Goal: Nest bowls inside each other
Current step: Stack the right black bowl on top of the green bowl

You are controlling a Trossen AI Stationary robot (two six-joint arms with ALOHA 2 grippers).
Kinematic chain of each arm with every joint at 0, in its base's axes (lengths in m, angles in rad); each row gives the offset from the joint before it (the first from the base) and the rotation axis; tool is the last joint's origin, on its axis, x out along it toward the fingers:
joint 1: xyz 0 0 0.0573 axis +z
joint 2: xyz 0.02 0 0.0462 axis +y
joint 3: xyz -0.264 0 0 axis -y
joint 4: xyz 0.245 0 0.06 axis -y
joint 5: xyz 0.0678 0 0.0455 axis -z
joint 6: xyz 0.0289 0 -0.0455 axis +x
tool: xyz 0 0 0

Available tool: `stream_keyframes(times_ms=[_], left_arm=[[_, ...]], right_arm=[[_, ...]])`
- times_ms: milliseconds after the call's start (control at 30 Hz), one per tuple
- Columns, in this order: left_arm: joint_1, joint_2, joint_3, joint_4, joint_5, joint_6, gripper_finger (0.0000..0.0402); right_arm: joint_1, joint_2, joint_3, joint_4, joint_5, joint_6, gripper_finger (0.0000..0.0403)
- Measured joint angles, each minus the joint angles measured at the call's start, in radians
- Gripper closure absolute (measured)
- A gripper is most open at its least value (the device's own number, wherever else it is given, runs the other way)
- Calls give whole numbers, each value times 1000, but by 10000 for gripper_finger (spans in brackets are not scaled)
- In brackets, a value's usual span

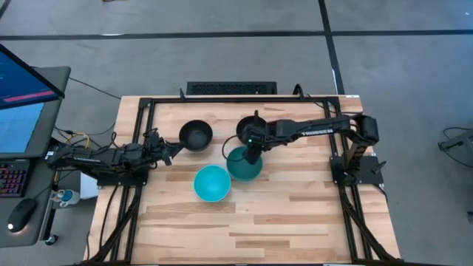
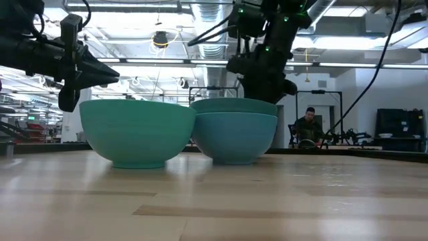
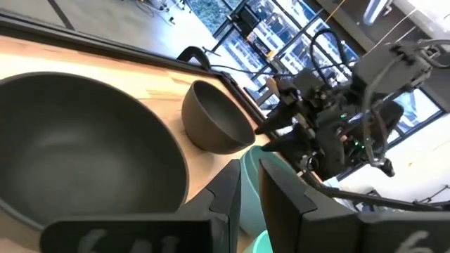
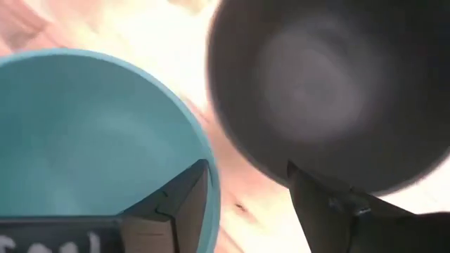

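Observation:
Two black bowls stand on the table: one [image 1: 196, 135] just in front of my left gripper [image 1: 176, 151], the other [image 1: 247, 127] near the far edge. A teal-green bowl [image 2: 234, 106] sits nested inside a cyan-blue bowl [image 2: 234, 137]. A second cyan bowl [image 1: 212, 183] stands alone beside that stack. My right gripper [image 4: 246, 169] is open above the gap between the stack [image 4: 91, 133] and the far black bowl [image 4: 316, 84], with one finger over each rim. My left gripper [image 3: 247, 163] hovers with a narrow gap between its fingers and holds nothing.
A dark metal frame [image 1: 148, 103] runs along the table's left, far and right edges. The near half of the wooden top [image 1: 259, 229] carries nothing. A desk with a monitor [image 1: 22, 81] stands left of the table. A person [image 2: 309, 127] sits far behind.

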Motion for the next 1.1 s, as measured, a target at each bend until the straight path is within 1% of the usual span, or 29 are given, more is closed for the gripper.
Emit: stream_keyframes(times_ms=[133, 267, 367, 433, 500, 600, 733, 900, 933, 967, 1100], left_arm=[[0, 0, 0, 4, -6, 0, 360], [0, 0, 0, 12, -12, 5, 360], [0, 0, 0, 13, -20, 5, 360], [0, 0, 0, 12, -25, 14, 360], [0, 0, 0, 12, -28, 20, 360], [0, 0, 0, 12, -28, 20, 360], [0, 0, 0, 12, -29, 20, 360], [0, 0, 0, 12, -29, 20, 360], [0, 0, 0, 12, -29, 20, 360], [0, 0, 0, 12, -29, 20, 360], [0, 0, 0, 13, -29, 20, 360]], right_arm=[[-29, 1, 40, -62, 21, -16, 183], [-42, -30, 134, -108, 62, -62, 205], [-41, -68, 185, -96, 38, -90, 219], [-47, -76, 186, -86, 35, -91, 220], [-68, -75, 171, -119, 37, -93, 213], [-121, -74, 140, -147, 44, -92, 193], [-185, -74, 123, -182, 98, -121, 166], [-264, -72, 123, -158, 104, -177, 160], [-281, -63, 124, -146, 98, -187, 162], [-304, -54, 125, -135, 70, -193, 163], [-384, -15, 123, -112, -76, -217, 170]])
